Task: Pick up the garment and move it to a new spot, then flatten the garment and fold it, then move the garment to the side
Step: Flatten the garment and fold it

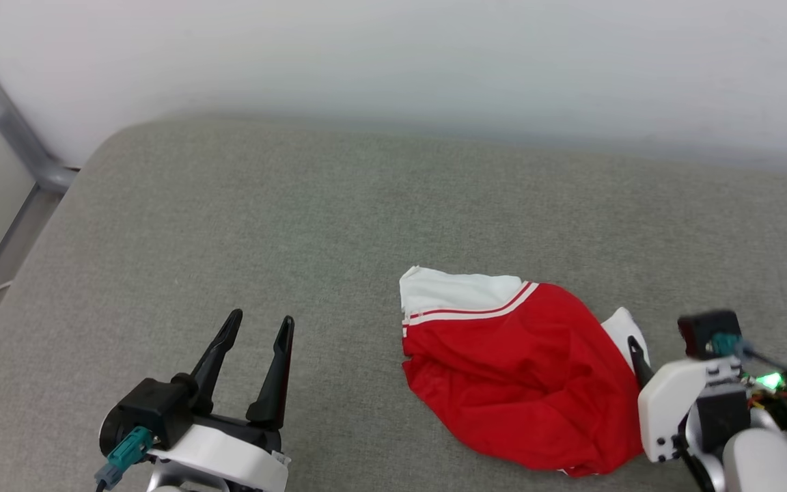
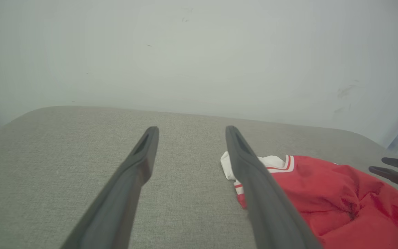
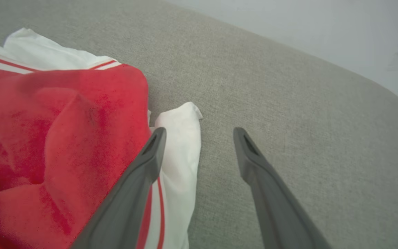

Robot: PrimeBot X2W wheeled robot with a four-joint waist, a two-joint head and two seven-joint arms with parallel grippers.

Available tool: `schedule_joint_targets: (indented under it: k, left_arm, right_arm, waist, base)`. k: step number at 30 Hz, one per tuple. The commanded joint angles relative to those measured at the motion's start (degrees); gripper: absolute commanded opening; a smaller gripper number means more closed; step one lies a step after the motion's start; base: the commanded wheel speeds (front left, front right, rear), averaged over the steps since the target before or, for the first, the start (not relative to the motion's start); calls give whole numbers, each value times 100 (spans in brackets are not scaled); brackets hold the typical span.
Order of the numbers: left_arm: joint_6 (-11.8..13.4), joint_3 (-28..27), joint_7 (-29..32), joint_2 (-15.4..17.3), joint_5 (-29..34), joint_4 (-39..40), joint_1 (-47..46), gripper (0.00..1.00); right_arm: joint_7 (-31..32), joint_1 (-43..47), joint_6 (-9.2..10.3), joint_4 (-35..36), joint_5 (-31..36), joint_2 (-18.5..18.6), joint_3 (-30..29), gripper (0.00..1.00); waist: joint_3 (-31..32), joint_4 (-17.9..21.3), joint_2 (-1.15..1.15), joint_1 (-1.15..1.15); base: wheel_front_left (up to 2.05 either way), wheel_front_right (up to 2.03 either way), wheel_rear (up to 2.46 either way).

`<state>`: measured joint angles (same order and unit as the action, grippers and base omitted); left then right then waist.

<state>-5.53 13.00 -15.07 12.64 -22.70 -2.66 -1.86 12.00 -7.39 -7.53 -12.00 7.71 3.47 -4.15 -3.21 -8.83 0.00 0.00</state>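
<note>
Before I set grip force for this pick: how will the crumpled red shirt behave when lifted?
Probably floppy: the garment lies in soft creases, so it should drape from whatever point is pinched. Likely light, being thin cloth. It may unfurl unevenly, since a white sleeve pokes out beside the right gripper.

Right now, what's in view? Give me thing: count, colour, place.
garment: one, red with white sleeves and red-and-white striped trim, lying crumpled on the surface, right of centre and near the front edge
padded surface: one, grey fabric with rounded corners, spans the workspace
wall: one, white, behind the surface
pipe: one, grey, slanting down the wall at far left
left pincer: one, dark fingers on a white and black wrist, open, over bare surface at lower left, apart from the garment
right pincer: one, dark fingers, open, at the garment's right edge by a white sleeve; can't tell if it touches
</note>
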Motion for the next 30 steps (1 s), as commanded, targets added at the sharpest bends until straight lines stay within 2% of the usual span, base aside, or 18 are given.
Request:
schedule_joint_targets:
  k: [1,6,10,15,20,21,22,23,30]
  left_arm:
    - [-53,-33,-15,-49,73,-34,-112,100]
    - [-139,-86,-15,-186,171,-115,-221,100]
    - [-175,-71,-15,-283,233,-182,-307,100]
    - [-188,-40,-15,-345,265,-239,-408,100]
    - [-196,6,-15,-327,247,-234,-493,100]
    - [-196,11,-15,-313,232,-230,-504,100]
    - [-197,6,-15,-309,221,-227,-518,100]
    - [-197,-4,-15,-306,210,-227,-532,100]
    - [-198,-3,-15,-278,188,-296,-541,100]
  right_arm:
    - [615,-250,8,-66,-73,186,82,100]
    - [2219,-714,8,-106,-464,422,189,100]
    - [3019,-924,8,-61,-764,627,286,100]
    - [3528,-1034,8,-111,-881,856,353,100]
    - [3600,-957,7,-340,-837,913,390,100]
    - [3606,-915,7,-401,-841,911,425,56]
    - [3580,-885,6,-461,-861,910,475,24]
    - [3541,-875,6,-508,-879,916,493,0]
    - [3167,-974,10,-531,-742,1120,270,0]
  waist:
    - [-147,-125,0,0]
    - [-372,-332,0,0]
    - [-531,-500,0,0]
    - [-697,-678,0,0]
    - [-842,-771,0,0]
    - [-858,-774,0,0]
    - [-874,-768,0,0]
    - [-887,-757,0,0]
    - [-792,-524,0,0]
  base:
    - [0,0,0]
    - [0,0,0]
    - [0,0,0]
    - [0,0,0]
    - [0,0,0]
    - [0,0,0]
    - [0,0,0]
    - [0,0,0]
    - [0,0,0]
